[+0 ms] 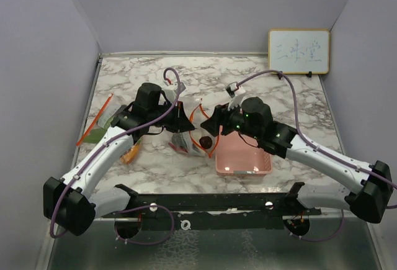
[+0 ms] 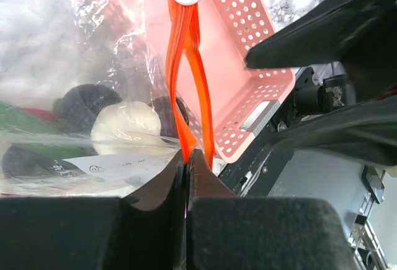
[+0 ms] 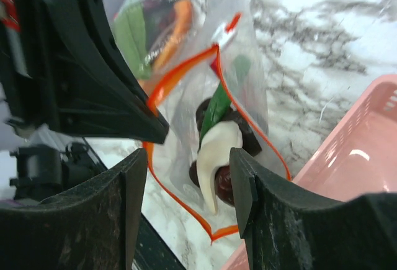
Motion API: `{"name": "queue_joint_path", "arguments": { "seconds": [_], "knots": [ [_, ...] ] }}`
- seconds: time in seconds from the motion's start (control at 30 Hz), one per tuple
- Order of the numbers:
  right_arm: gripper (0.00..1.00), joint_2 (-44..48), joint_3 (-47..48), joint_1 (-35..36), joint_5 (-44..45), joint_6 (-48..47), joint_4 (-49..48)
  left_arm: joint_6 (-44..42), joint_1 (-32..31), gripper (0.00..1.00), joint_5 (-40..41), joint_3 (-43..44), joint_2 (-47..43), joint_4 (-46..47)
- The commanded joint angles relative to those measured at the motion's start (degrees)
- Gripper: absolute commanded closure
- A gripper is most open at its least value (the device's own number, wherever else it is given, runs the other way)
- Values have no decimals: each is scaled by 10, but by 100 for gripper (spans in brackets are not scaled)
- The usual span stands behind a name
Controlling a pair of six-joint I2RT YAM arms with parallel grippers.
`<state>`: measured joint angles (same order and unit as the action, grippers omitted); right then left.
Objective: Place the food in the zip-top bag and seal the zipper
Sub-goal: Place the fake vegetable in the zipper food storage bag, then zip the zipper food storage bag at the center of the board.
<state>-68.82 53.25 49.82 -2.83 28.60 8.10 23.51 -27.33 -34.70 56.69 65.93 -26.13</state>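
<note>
The left end effector [image 2: 187, 158] is clamped tight on the orange zipper rim [image 2: 180, 65] of the zip-top bag [image 3: 251, 90]. The right end effector [image 3: 189, 158] has its jaws apart and grips nothing, poised over the bag's open mouth. Inside the clear bag lie a white mushroom-like piece [image 3: 217, 152], a green leaf [image 3: 217, 105] and dark round pieces [image 3: 248, 136]. The pink basket [image 1: 245, 158] sits on the marble tabletop [image 1: 124, 77] just right of the bag. Left of the left arm, another orange-rimmed zip-top bag [image 1: 93, 121] and an orange carrot [image 1: 131, 153] lie on the tabletop.
</note>
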Motion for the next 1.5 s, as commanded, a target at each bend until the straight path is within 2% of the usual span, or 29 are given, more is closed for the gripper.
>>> {"name": "queue_joint_path", "arguments": {
  "seconds": [0.0, 0.2, 0.37, 0.47, 0.5, 0.53, 0.57, 0.6, 0.73, 0.77, 0.8, 0.9, 0.93, 0.97, 1.0, 1.1, 1.27, 1.37, 1.47],
  "knots": [
    [45, 10, 43, 2, 102, 24, 14, 11, 1, 100, -6, -12, -5, 35],
    [46, -93, 138, 2, 130, 39, 37, 7, 2, 100, -8, -9, 13, 44],
    [47, -148, 169, 2, 162, 70, 49, 2, 1, 100, -8, -8, 14, 45],
    [51, -160, 174, 3, 159, 82, 66, 2, 2, 100, -7, -8, 13, 47],
    [54, -158, 170, 3, 157, 86, 67, 2, 1, 100, -7, -8, 14, 48],
    [62, -155, 165, 3, 156, 88, 66, 3, 2, 100, -6, -8, 15, 52],
    [83, -148, 158, 3, 154, 87, 62, 4, 2, 100, -4, -8, 16, 53],
    [95, -140, 152, 3, 154, 86, 58, 5, 1, 100, 1, -7, 18, 56],
    [98, -100, 138, 3, 150, 64, 44, -5, 2, 100, 11, 8, 29, 48],
    [98, -91, 140, 3, 145, 55, 41, -12, 2, 96, 15, 17, 31, 35],
    [98, -85, 146, 2, 134, 40, 38, -25, 2, 88, 18, 31, 31, 16],
    [98, -76, 185, 2, 100, -10, 52, -61, 2, 57, 45, 81, 5, -54],
    [98, -76, 203, 2, 80, -29, 59, -67, 2, 39, 55, 94, -13, -69],
    [98, -77, 223, 2, 65, -45, 68, -72, 2, 15, 69, 103, -36, -78],
    [98, -79, 242, 2, 48, -59, 81, -77, 2, 3, 81, 109, -61, -82],
    [98, -91, 298, 2, -11, -107, 119, -97, 2, 1, 110, 105, -149, -62],
    [98, -111, 360, 2, -147, -208, 196, -153, 1, 1, 90, 17, -283, 57],
    [98, -108, 367, 2, -257, -271, 228, -194, 1, 4, 52, -10, -317, 99],
    [98, -99, 371, 2, -296, -306, 248, -215, 2, 6, 23, -10, -314, 111]
  ]
}}
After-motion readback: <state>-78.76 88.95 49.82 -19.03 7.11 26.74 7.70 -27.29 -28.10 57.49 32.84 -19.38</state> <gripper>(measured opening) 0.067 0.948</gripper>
